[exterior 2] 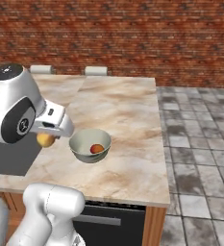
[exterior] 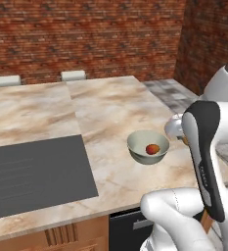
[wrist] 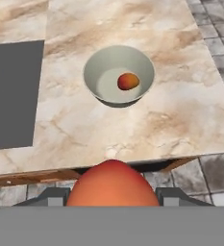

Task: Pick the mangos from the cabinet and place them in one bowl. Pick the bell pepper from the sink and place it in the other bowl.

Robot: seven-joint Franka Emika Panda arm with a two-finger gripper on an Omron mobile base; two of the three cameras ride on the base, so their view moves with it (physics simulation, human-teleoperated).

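Note:
A pale grey-green bowl point(exterior: 136, 142) point(exterior 2: 82, 140) point(wrist: 95, 67) stands on the marble counter near its right end. One mango point(exterior: 152, 148) point(exterior 2: 97, 148) point(wrist: 128, 81) lies inside it. My gripper point(exterior 2: 50, 134) point(wrist: 112, 197) point(exterior: 177, 128) is shut on a second mango point(exterior 2: 45, 140) point(wrist: 112, 185), orange-yellow with a red blush. It hangs above the counter's near edge, a short way off the bowl on my side and apart from it. The cabinet, the sink, the bell pepper and the other bowl are out of view.
A flat dark grey cooktop point(exterior: 32, 171) point(exterior 2: 10, 156) point(wrist: 10, 91) is set into the counter left of the bowl. The counter ends just right of the bowl above a tiled floor point(exterior 2: 200, 144). Three white stool backs point(exterior: 73, 75) stand along the far edge before a brick wall.

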